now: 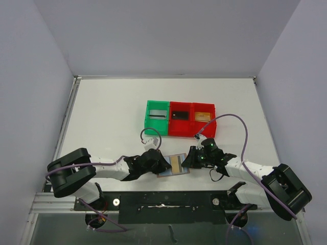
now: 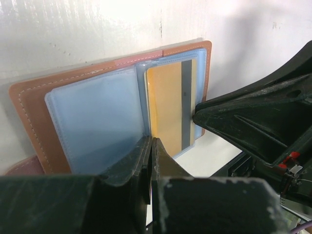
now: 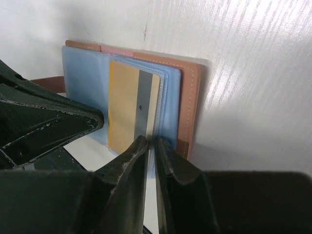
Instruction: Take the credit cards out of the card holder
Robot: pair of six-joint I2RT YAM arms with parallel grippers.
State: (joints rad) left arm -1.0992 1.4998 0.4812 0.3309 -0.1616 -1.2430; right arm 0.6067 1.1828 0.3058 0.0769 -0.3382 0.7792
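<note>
The white table (image 1: 110, 109) carries four things. Three small plastic bins stand in a row, touching side to side, a little right of the middle and nearer the far edge: a green bin (image 1: 156, 124) on the left, a red bin (image 1: 179, 127) in the centre and a second red bin (image 1: 204, 127) on the right. Close to the near edge, about midway along it, the tan card holder (image 1: 173, 165) lies spread open, apparently flat on the surface, though its underside is hidden.
</note>
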